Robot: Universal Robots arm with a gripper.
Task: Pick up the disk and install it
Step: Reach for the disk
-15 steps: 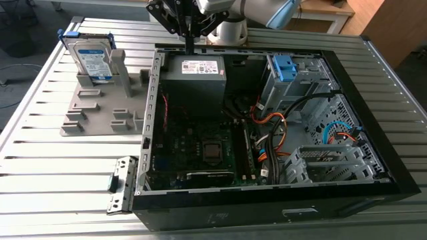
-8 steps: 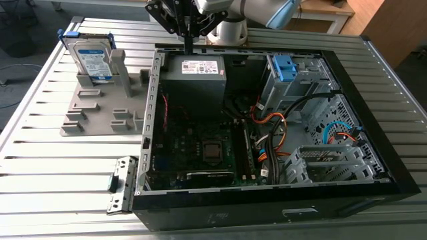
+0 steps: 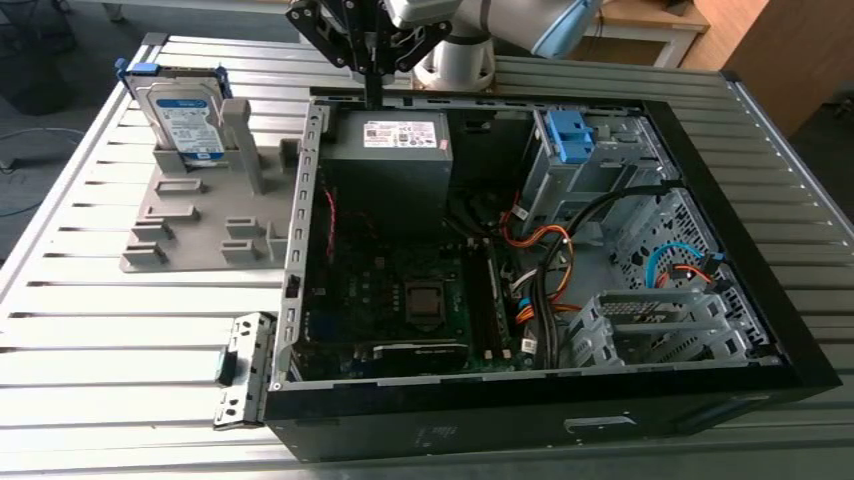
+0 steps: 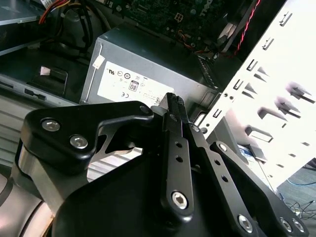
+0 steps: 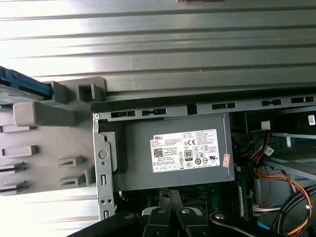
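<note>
While the disk [image 3: 184, 115] stands upright on edge in the grey holder [image 3: 200, 225] on the table [image 3: 80, 330], at the exterior view's left of the open computer case [image 3: 534, 425], we see the gripper [image 3: 371, 95] well apart from it, above the grey power-supply box [image 3: 400, 160], its fingers [image 4: 177, 148] pressed together on nothing. We judge the disk stiff, fairly heavy and shock-sensitive, its metal faces slick. We would grip its exposed upper part squarely, across the blue carrier frame [image 3: 130, 70].
</note>
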